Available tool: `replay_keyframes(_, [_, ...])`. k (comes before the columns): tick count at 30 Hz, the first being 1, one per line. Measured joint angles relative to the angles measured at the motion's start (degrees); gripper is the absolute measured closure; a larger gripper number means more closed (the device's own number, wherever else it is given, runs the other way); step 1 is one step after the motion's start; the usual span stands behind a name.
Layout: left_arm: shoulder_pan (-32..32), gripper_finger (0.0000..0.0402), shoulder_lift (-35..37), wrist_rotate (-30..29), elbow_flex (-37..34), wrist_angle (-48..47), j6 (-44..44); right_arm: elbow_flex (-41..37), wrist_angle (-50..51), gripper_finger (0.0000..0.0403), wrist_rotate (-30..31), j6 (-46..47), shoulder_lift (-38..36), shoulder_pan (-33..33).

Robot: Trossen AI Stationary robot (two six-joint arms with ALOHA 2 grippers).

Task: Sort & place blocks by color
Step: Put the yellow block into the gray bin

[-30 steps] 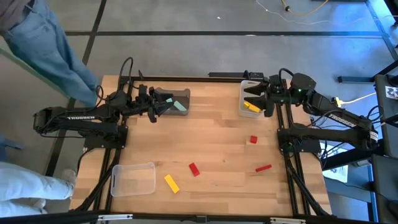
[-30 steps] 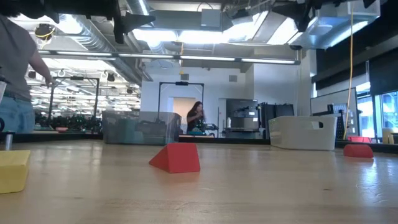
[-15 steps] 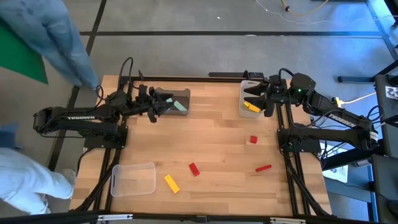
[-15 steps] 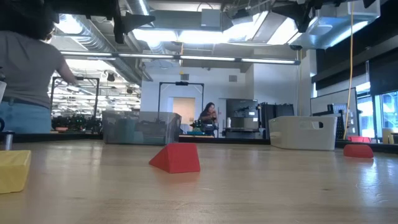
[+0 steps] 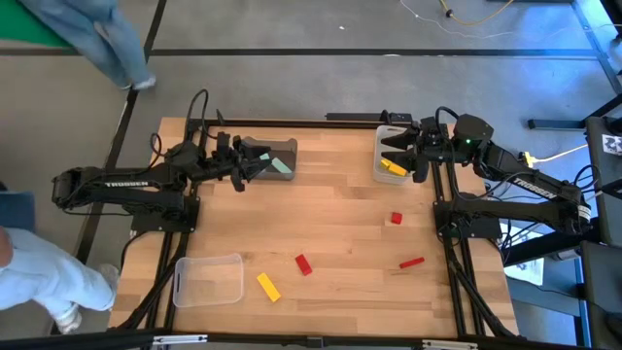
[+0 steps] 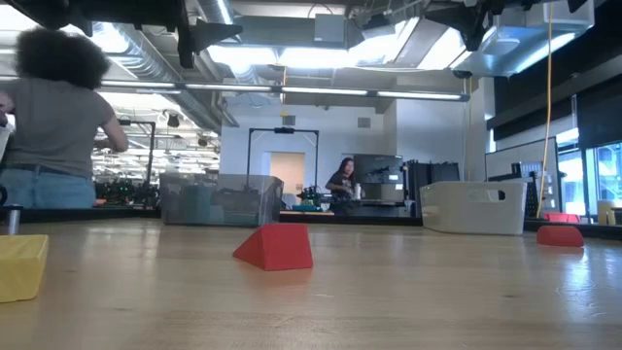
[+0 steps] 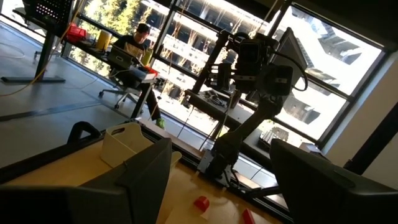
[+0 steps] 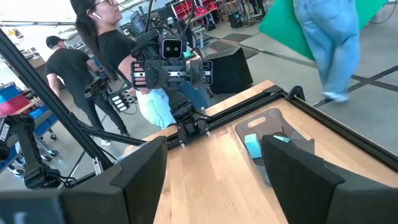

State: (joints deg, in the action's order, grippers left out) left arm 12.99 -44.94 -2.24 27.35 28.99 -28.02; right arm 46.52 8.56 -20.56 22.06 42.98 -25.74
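Observation:
Four blocks lie flat and loose on the wooden table: a red block (image 5: 396, 219), a red block (image 5: 412, 262), a red block (image 5: 304, 263) and a yellow block (image 5: 268, 286). Mint green blocks (image 5: 282, 165) lie in a dark bin (image 5: 273, 149) at the far left. A yellow block (image 5: 393, 168) lies in a white bin (image 5: 382, 171) at the far right. My left gripper (image 5: 259, 163) hovers open at the dark bin, its fingers wide apart in the left wrist view (image 7: 221, 186). My right gripper (image 5: 394, 152) hovers open over the white bin (image 8: 217, 180).
A clear bin (image 5: 208, 280) stands at the near left corner. The low view shows the red block (image 6: 274, 247) and the yellow block (image 6: 21, 267) close up. People move beyond the table's far and left sides. Bare wood lies between the loose blocks.
Both arms and all blocks have kept still. A person beyond the table's far left corner has walked farther away.

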Motion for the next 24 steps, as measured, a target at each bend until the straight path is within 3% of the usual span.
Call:
replay_keyframes(13, [0.02,0.0137,-0.77,0.97,1.04,-2.74,0.07,-0.02,0.0,0.0141,0.07,-0.02,0.02,0.0])
replay_keyframes(18, [-1.42,0.0137,-7.19,6.66,11.66,-25.28,3.05,-0.02,0.0,0.0141,0.04,-0.02,0.02,0.0])
replay_keyframes(24, [-10.73,0.0137,-19.39,10.69,28.87,-56.46,14.6,-0.02,-0.01,0.0141,0.04,-0.31,0.02,0.0])
